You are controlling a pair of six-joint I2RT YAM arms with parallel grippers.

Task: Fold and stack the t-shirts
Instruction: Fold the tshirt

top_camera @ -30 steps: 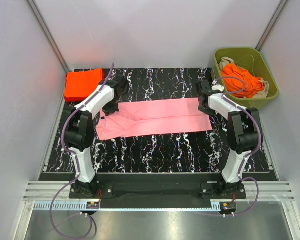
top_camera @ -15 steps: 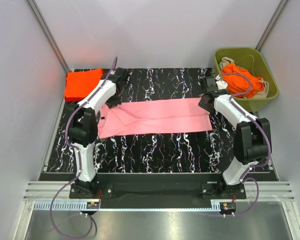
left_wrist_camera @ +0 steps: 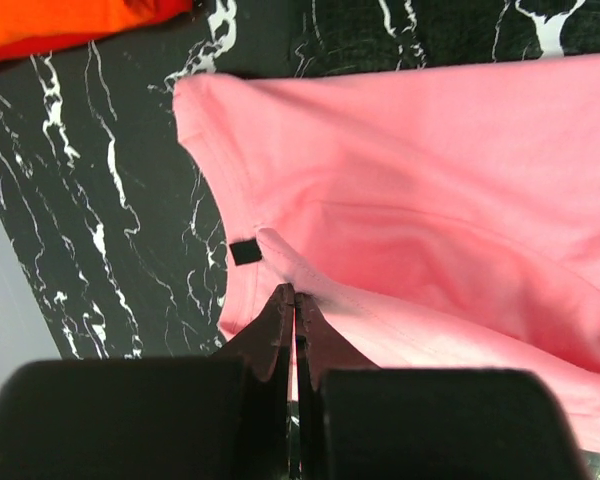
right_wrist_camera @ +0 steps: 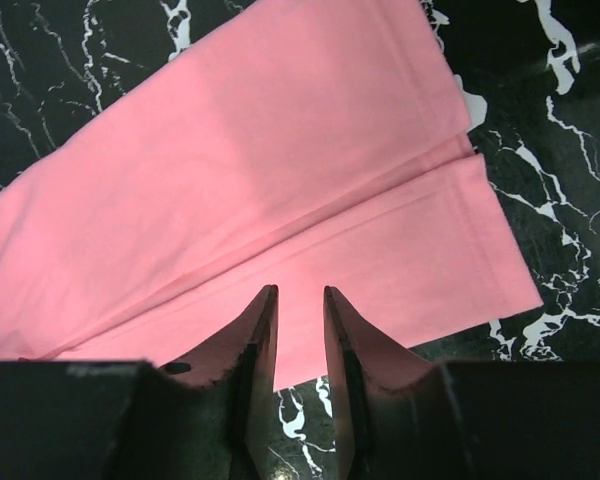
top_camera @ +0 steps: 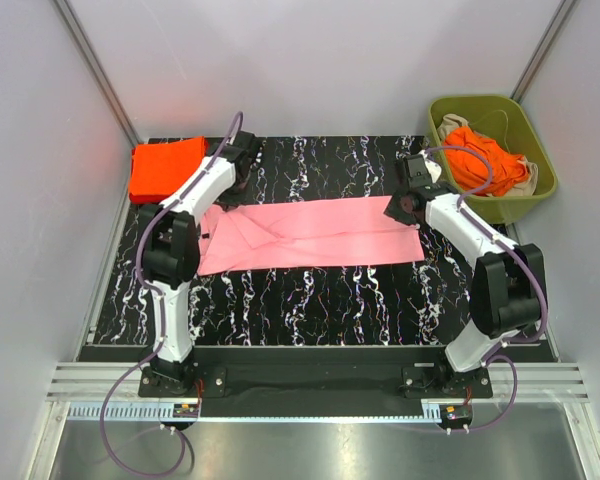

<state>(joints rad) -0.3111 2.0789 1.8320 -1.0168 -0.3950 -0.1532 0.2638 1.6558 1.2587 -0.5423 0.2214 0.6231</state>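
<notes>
A light pink t-shirt (top_camera: 310,235) lies spread as a long band across the black marbled mat. Its dark neck label (left_wrist_camera: 245,252) shows near its left end. My left gripper (top_camera: 227,192) is at the shirt's far left edge, and in the wrist view the left gripper (left_wrist_camera: 294,296) is shut on a raised fold of the pink cloth. Over the shirt's right end, my right gripper (top_camera: 400,208) hovers. Its wrist view shows the right gripper (right_wrist_camera: 299,292) open, with only flat pink cloth (right_wrist_camera: 280,180) below. A folded orange-red t-shirt (top_camera: 165,168) lies at the far left corner.
An olive-green bin (top_camera: 485,100) at the far right holds crumpled orange-red t-shirts (top_camera: 480,155) and some beige cloth. Grey walls close in both sides. The mat's near strip (top_camera: 310,310) lies bare in front of the shirt.
Both arms have stretched toward the far side. The left gripper moved away from the bases, drawing the shirt's left end with it. The right gripper shifted slightly left over the right end.
</notes>
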